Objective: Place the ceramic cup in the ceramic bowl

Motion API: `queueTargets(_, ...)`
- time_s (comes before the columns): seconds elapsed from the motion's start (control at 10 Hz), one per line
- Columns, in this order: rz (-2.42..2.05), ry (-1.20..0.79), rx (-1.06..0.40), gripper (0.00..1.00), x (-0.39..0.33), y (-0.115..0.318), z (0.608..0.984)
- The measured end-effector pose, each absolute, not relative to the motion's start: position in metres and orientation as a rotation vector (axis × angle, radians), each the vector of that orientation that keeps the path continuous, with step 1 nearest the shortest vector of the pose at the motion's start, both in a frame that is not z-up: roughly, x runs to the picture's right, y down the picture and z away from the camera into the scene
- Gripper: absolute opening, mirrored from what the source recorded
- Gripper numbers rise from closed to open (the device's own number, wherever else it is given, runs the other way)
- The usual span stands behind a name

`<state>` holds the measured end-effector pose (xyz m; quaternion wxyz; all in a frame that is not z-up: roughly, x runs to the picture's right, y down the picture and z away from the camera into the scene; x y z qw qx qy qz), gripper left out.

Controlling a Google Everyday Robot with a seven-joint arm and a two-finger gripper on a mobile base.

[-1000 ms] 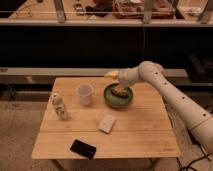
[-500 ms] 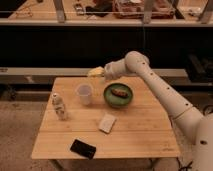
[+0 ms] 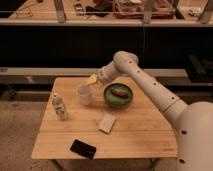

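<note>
The white ceramic cup (image 3: pixel 84 94) stands upright on the wooden table (image 3: pixel 130 135), left of the dark green ceramic bowl (image 3: pixel 119 95). The bowl holds a small brown-red item (image 3: pixel 120 92). My gripper (image 3: pixel 91 80) hangs just above the cup's right rim, to the upper left of the bowl, with the arm (image 3: pixel 150 85) reaching in from the right.
A white bottle-shaped figure with dark marks (image 3: pixel 59 106) stands near the table's left edge. A pale flat packet (image 3: pixel 106 122) lies in the middle. A black flat object (image 3: pixel 83 148) lies near the front edge. A dark shelf unit runs behind the table.
My gripper has moved left from over the bowl to just above the cup. The cup and bowl have not moved.
</note>
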<state>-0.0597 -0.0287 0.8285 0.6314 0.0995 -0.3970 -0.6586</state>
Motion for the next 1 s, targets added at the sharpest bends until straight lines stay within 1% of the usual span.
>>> queueTargets(0.3, -1.514, -0.887, 0.170, 0.62, -0.067, -0.030, 0.845)
queueTargets(0.7, -1.508, -0.893, 0.112, 0.62, -0.085, -0.010, 0.865)
queueTargets(0.8, -1.496, -0.901, 0.099, 0.60, -0.090, -0.004, 0.870)
queueTargets(0.9, -1.485, -0.905, 0.092, 0.54, -0.092, -0.001, 0.874)
queueTargets(1.0, -1.478, -0.906, 0.083, 0.46, -0.093, 0.002, 0.878)
